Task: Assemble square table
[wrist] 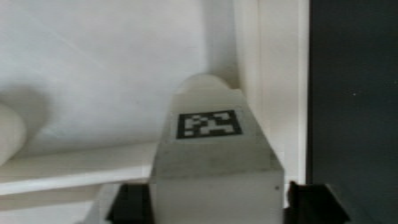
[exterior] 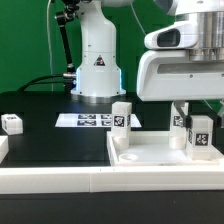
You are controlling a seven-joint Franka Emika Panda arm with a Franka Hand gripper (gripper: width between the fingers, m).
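Jaws pinched one leg [wrist: 210, 150] upright at the tabletop's [exterior: 155, 152] corner (seemingly mid-fitting). A second leg [exterior: 121, 115] stood at another corner and a third leg [exterior: 12, 123] waited loose on the bench [exterior: 50, 138], so most work remained.

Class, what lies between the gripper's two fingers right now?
A white tagged leg fills the gap between the gripper's fingers, which sit against its sides. The wrist view shows it plainly.

The arm [exterior: 97, 52] reaches in from the upper right of the exterior view, and the wrist [exterior: 185, 60] hangs directly above that leg. The gripper [exterior: 198, 122] points straight down, one finger [wrist: 125, 205] pressed against each side of the leg, clamping it upright.
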